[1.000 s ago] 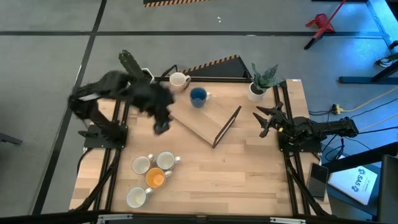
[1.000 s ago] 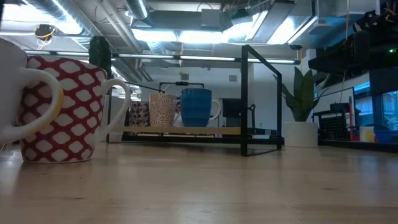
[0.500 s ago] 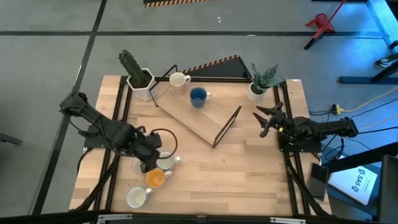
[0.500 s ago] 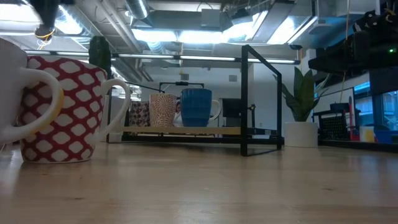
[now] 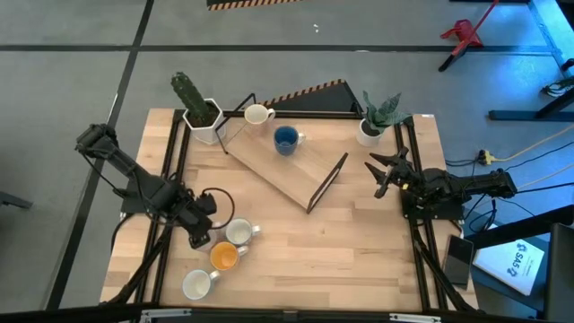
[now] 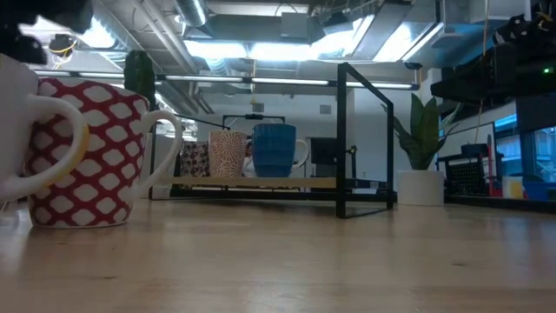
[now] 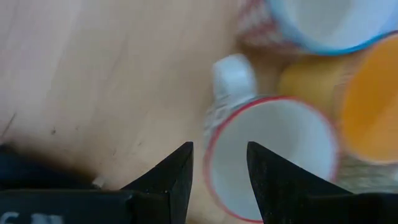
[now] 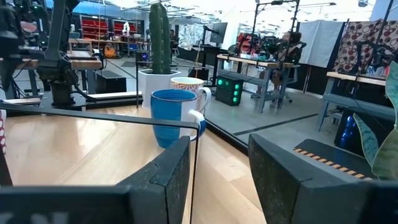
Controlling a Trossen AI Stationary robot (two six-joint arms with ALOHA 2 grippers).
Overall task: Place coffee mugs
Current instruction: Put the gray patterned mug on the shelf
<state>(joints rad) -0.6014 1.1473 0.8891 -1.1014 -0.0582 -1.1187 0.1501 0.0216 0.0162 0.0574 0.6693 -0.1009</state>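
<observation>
My left gripper [image 5: 199, 235] [image 7: 219, 155] is open and hovers above a red-rimmed white mug [image 7: 273, 155] [image 6: 82, 152] near the table's near-left corner. One finger stands over its hollow, the other outside its wall beside the handle [image 7: 232, 78]. Beside it stand a red-patterned mug [image 5: 239, 231], an orange-inside mug [image 5: 223, 257] and another white mug [image 5: 197, 284]. A dark blue mug [image 5: 286, 138] [image 8: 174, 118] and a white mug [image 5: 258, 114] stand on a wooden board [image 5: 287, 175]. My right gripper [image 5: 381, 175] [image 8: 219, 149] waits open at the right edge.
A black wire frame [image 5: 327, 182] stands on the board's right end. A cactus pot [image 5: 199, 112] sits at the far left, a leafy plant pot [image 5: 369, 130] at the far right. Bare wood [image 5: 332, 251] spans the near middle and right.
My left arm has swung from the board's left end toward the near-left edge, coming over the group of mugs and settling above the red-rimmed white one. The mugs have stayed where they were.
</observation>
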